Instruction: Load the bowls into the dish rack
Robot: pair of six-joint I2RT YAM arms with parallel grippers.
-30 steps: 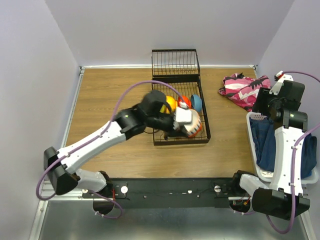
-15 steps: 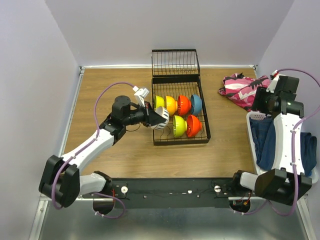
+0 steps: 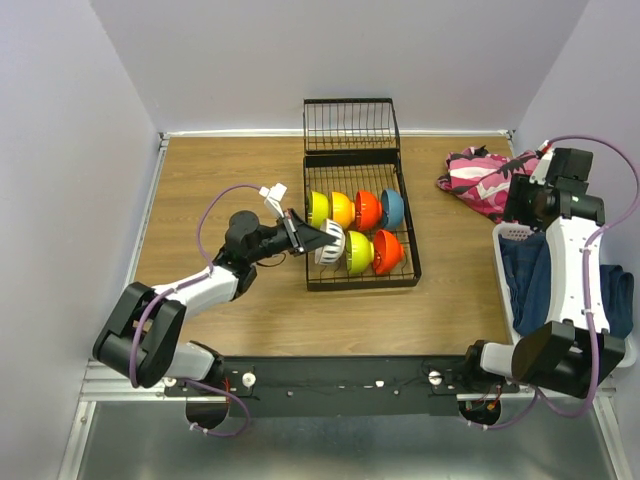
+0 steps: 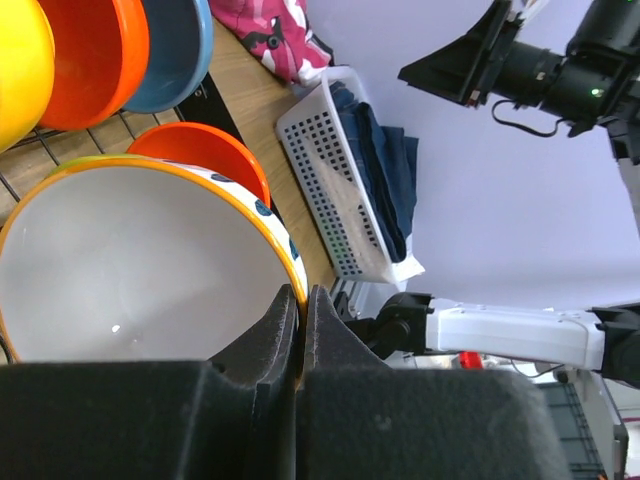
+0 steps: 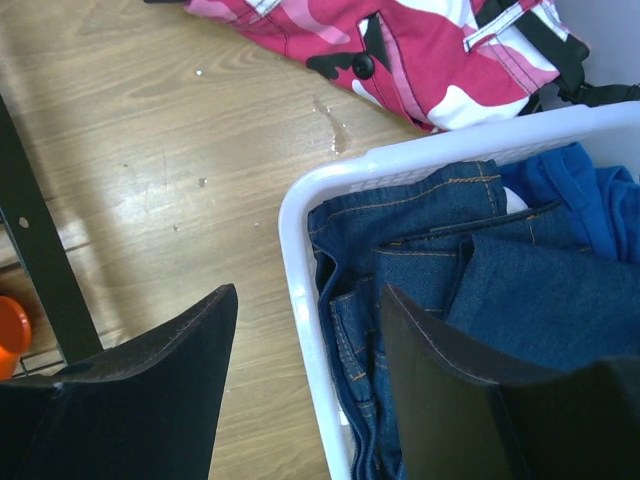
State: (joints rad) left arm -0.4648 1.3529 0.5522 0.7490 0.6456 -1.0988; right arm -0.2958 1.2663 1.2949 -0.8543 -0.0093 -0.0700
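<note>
Counter: we see a wood-grain counter [image 3: 220, 170] between pale walls, with both arm bases at 6 o'clock.
Dish rack: the black wire dish rack [image 3: 360, 286] lies at the counter's centre and runs toward 12 o'clock, where its taller basket section stands.
Laundry basket: a white laundry basket [image 3: 513, 233] sits at 3 to 4 o'clock, with blue jeans [image 5: 420, 260] folded inside.
Garment: a pink camouflage garment [image 3: 485, 178] lies crumpled at 2 o'clock, near the basket's 12 o'clock end.
Right tool: the right tool [image 5: 305, 295] hangs over the basket's rim with its fingers spread apart.
Left tool: the left tool [image 4: 301, 298] reaches in from the rack's 9 o'clock side, its fingers pressed together on a bowl's rim.
Held bowl: we see a white ribbed bowl [image 3: 330, 245] with an orange-yellow rim, tipped on edge at the rack's 9 o'clock side. It is just beside the front-row green bowl. We cannot tell whether it rests on the tines.
Back row: a lime bowl [image 3: 318, 209], a yellow-orange bowl [image 3: 342, 209], a red-orange bowl [image 3: 368, 210] and a blue bowl [image 3: 392, 208] stand on edge, running from 9 toward 3 o'clock.
Front row: a lime green bowl [image 3: 358, 252] and a second red-orange bowl [image 3: 387, 251] stand at the rack's 6 o'clock end.
</note>
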